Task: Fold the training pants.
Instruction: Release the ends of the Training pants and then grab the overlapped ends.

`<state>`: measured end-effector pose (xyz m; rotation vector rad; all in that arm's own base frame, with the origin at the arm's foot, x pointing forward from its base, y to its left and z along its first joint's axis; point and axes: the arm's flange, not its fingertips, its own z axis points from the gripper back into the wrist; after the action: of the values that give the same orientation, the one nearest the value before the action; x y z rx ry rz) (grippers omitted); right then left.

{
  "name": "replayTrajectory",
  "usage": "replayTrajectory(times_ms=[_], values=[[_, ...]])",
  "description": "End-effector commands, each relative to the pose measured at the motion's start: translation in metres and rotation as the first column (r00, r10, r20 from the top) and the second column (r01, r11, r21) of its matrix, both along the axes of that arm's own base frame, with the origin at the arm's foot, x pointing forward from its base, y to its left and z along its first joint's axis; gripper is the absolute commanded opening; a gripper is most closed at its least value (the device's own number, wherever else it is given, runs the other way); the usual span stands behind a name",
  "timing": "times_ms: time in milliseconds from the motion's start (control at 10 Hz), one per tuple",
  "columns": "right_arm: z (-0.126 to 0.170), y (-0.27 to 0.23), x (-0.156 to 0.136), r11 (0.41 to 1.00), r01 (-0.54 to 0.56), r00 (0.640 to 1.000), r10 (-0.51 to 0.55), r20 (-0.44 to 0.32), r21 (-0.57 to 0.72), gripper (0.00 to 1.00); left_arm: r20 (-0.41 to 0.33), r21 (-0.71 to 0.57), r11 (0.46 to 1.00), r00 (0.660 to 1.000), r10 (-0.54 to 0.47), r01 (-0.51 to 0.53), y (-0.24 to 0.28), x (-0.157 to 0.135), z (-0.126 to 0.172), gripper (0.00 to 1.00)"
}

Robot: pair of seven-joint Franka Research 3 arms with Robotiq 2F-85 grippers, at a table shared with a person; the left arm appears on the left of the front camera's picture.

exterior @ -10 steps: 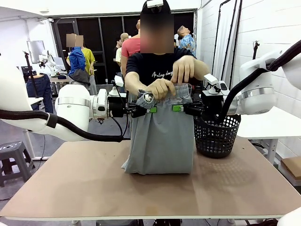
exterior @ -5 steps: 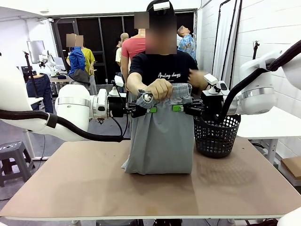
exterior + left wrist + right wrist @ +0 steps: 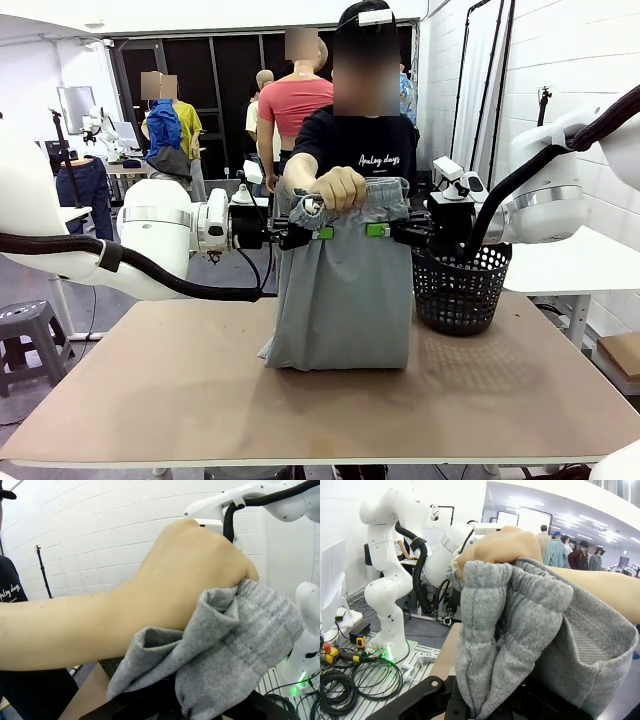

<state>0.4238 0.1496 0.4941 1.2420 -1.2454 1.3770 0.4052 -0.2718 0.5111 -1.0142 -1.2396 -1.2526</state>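
The light grey training pants (image 3: 345,300) hang upright over the table, their lower end resting bunched on the tabletop. My left gripper (image 3: 318,233) is shut on the waistband from the left and my right gripper (image 3: 374,230) is shut on it from the right, green pads facing each other. A person's hand (image 3: 340,187) grips the gathered waistband at the top, just above my grippers. In the left wrist view that hand (image 3: 190,575) clutches the grey fabric (image 3: 240,650) close to the camera. The right wrist view has the same hand (image 3: 495,542) on the bunched waistband (image 3: 505,645).
A black mesh basket (image 3: 460,290) stands on the brown table (image 3: 200,390) just right of the pants, under my right arm. The person stands at the far edge behind the pants. Other people stand farther back.
The person's second hand has let go of the waistband's right side and dropped out of sight; the person shifted right. Both grippers and the pants stay still.
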Motion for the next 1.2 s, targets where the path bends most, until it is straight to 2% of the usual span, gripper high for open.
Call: replayTrajectory(times_ms=[0,1000,1100], values=[[0.0011,0.0011,-0.0021,1.000,-0.005,1.000,0.005,0.002,0.003,0.00,0.002,-0.004,1.000,1.000,0.009,-0.009,0.0003,-0.0001,0.0025,0.00],[0.0011,0.0011,-0.0021,1.000,-0.005,1.000,0.005,0.002,0.003,0.00,0.002,-0.004,1.000,1.000,0.009,-0.009,0.0003,-0.0001,0.0025,0.00],[0.0000,0.0000,0.0000,1.000,0.000,1.000,0.000,0.000,0.000,0.08,0.000,0.000,1.000,1.000,0.000,0.000,0.0000,0.0000,0.0000,0.00]])
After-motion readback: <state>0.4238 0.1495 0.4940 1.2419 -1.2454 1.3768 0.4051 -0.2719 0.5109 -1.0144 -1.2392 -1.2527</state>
